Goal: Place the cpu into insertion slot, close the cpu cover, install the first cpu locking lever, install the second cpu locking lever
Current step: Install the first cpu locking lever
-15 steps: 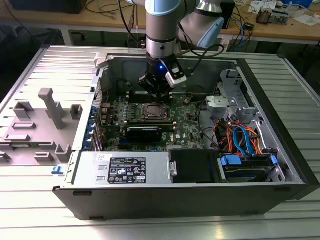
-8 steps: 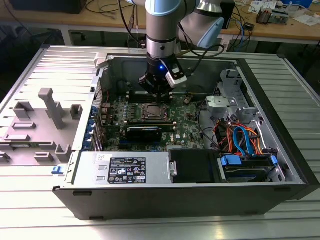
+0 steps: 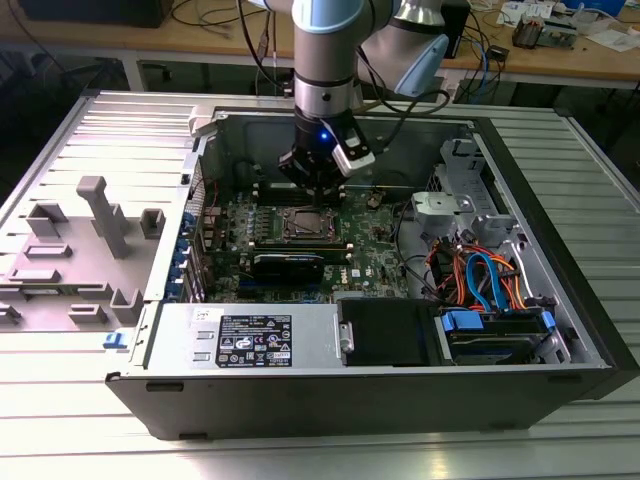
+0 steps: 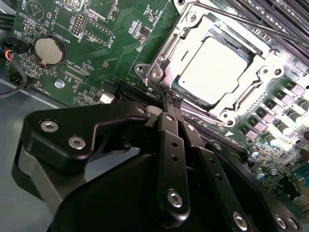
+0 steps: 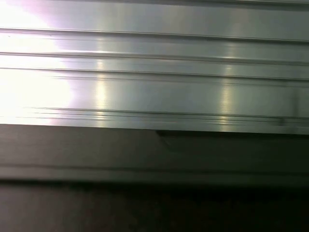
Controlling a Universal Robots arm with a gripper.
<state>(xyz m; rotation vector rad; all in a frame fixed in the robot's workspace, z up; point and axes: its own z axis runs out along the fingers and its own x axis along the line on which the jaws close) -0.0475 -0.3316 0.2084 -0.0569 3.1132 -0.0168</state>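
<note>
The cpu, a pale silvery square, lies in the insertion slot on the green motherboard. The cpu cover, a silvery frame with a square window, lies flat over it. A thin metal lever rod runs along the socket's far side, and another along its near side. In the second wrist view my gripper is shut, with its black fingertips together right at the socket's corner, beside the hinge bracket. In the exterior view the gripper hangs just behind the socket, inside the open computer case.
Long black memory slots flank the socket. A coin battery sits on the board. A black graphics card lies in front of the socket, with the power supply and coloured cables nearby. Grey fixtures stand on the ribbed table.
</note>
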